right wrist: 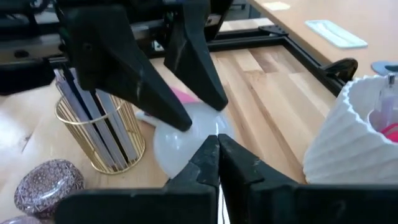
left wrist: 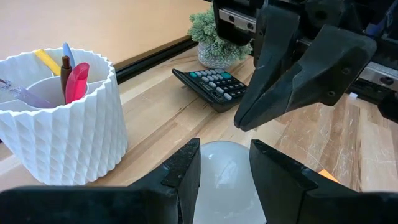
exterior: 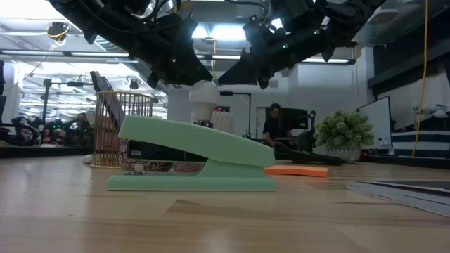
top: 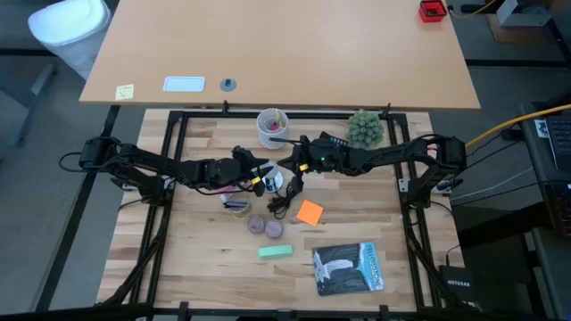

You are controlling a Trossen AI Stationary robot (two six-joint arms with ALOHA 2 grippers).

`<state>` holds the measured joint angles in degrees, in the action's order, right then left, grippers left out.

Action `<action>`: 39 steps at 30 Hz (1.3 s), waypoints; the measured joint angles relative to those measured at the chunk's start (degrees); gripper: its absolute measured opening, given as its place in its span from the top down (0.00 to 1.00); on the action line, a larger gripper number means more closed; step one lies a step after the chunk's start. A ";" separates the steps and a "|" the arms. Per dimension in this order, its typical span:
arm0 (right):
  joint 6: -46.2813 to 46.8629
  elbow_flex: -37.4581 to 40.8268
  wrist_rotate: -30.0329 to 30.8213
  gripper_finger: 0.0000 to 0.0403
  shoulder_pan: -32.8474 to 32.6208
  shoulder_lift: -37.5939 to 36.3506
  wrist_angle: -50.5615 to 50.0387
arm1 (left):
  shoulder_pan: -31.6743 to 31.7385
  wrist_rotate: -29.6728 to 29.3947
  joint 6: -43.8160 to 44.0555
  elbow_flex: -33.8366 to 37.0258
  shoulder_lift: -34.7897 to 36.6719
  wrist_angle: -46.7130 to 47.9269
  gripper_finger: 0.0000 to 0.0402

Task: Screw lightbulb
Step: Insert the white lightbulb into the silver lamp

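Left fingers are part open at the top of the lightbulb's white globe, not yet clamping it. Right fingers are pinched together, empty, tip touching or nearly touching the globe. The bulb stands in the socket just in front of the white cup; its screw base is hidden, so thread engagement can't be judged. For the turn: keep the bulb axis vertical in the socket, light downward pressure, no side load from the right tip. Both arms reach in low and near-horizontal, meeting in front of the cup, left gripper under the right gripper.
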<state>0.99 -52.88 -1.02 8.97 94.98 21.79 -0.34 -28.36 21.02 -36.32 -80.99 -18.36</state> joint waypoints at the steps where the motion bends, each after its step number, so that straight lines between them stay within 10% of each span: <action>1: 0.01 0.00 -0.02 0.98 0.00 0.00 0.56 | 0.00 0.00 0.00 0.00 0.00 -0.01 0.68; 39: -0.02 -0.13 -3.52 0.97 0.00 3.98 5.78 | 0.00 0.33 -5.41 0.30 1.32 -3.90 0.68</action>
<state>0.97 -53.01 -4.54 8.97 98.96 27.57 -0.34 -28.03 15.60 -36.01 -79.68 -22.27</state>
